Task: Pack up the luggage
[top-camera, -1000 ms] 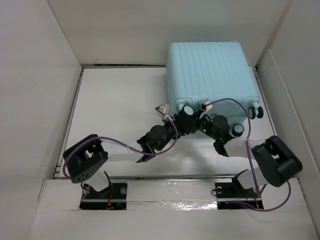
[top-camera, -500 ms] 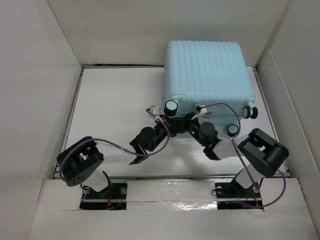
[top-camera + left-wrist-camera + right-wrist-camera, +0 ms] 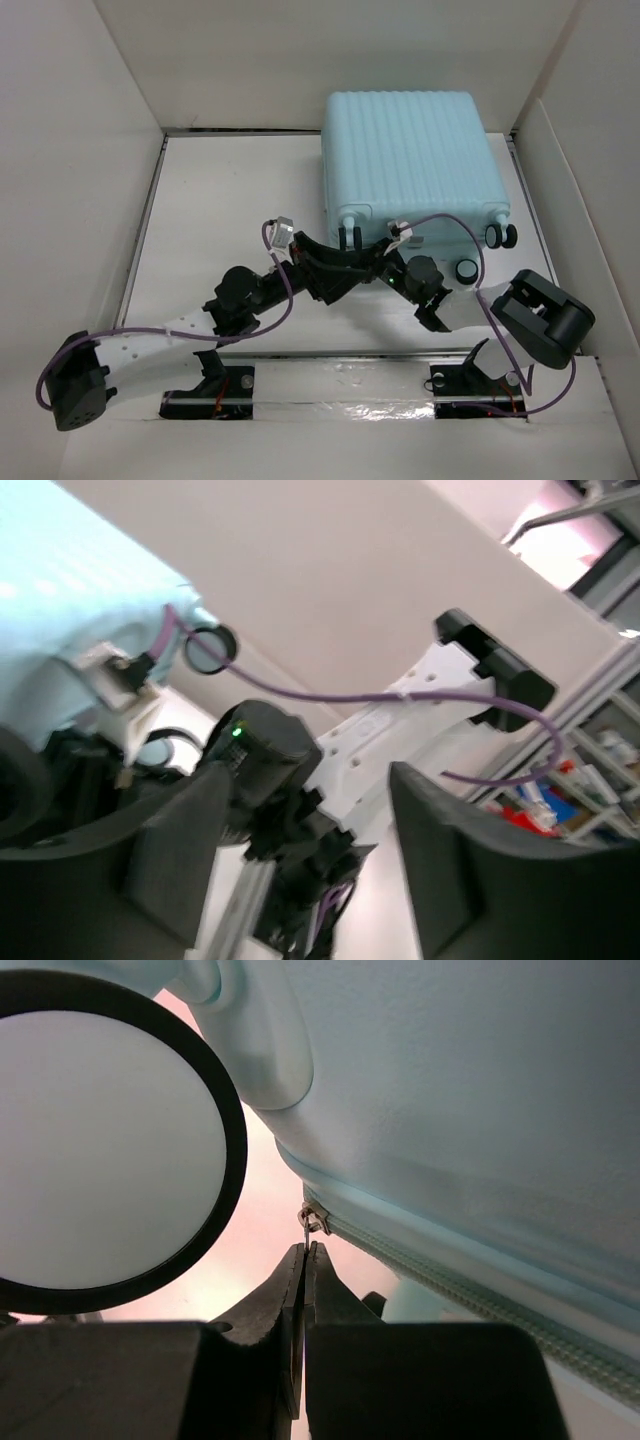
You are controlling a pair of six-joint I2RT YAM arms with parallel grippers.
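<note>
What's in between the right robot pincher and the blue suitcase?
A tiny metal zipper pull, seen in the right wrist view. It sits on the zipper of the suitcase, and the shut right gripper seems to pinch its tab.

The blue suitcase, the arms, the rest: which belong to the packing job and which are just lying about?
Job: luggage; its zipper pull; right gripper, pinching that pull; left gripper, open.
Just there: table; purple cables; white walls.
</note>
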